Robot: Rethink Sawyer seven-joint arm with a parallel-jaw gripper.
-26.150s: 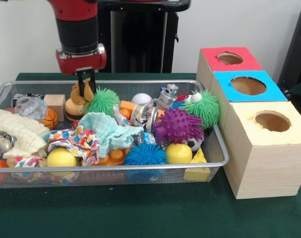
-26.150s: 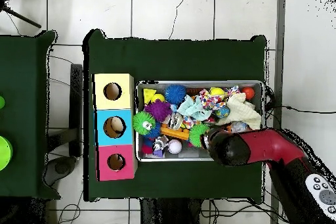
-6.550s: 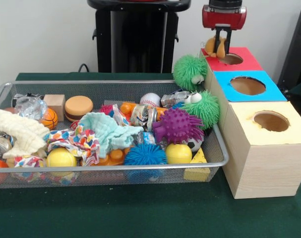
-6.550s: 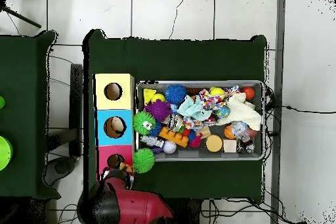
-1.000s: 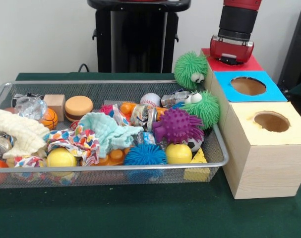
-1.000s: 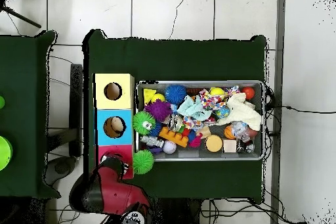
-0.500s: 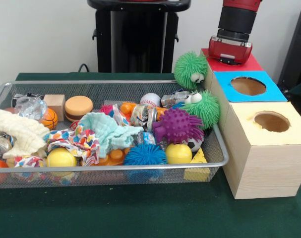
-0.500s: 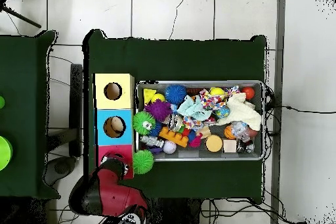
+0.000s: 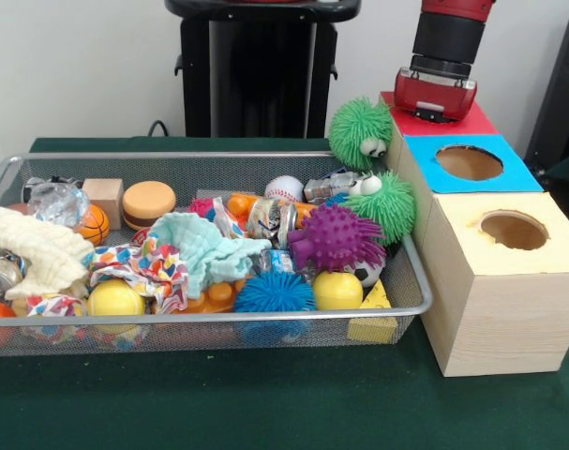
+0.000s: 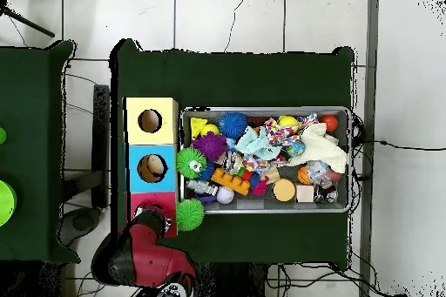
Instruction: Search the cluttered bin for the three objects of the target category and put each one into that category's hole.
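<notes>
Going left to right in the front view, the wire bin point(image 9: 209, 314) is sitting on the green table point(image 9: 265, 403), crowded with toys: a cream cloth point(image 9: 31, 246) at the left end, a tan burger-shaped toy point(image 9: 148, 199) and a wooden cube point(image 9: 104, 195) behind it, a patterned rag point(image 9: 148, 267) and pale green cloth point(image 9: 204, 248) in the middle, then a blue spiky ball, a purple spiky ball and a yellow ball point(image 9: 337, 289). A green fuzzy ball point(image 9: 359, 133) is lying outside the bin, against the red-topped box point(image 9: 471, 120), where it could get knocked.

At the right, the gripper point(image 9: 437, 94) is sitting low over the red hole, covering it from both cameras. I cannot tell whether it is clenched, released or holding anything, since the arm's red body is hiding the fingers. My judgement is that a drop into the red hole is in hand or has just been made. The next move probably calls for lifting clear, swinging back over the bin and picking out another matching toy from under the cloths, which are burying much of the pile.
</notes>
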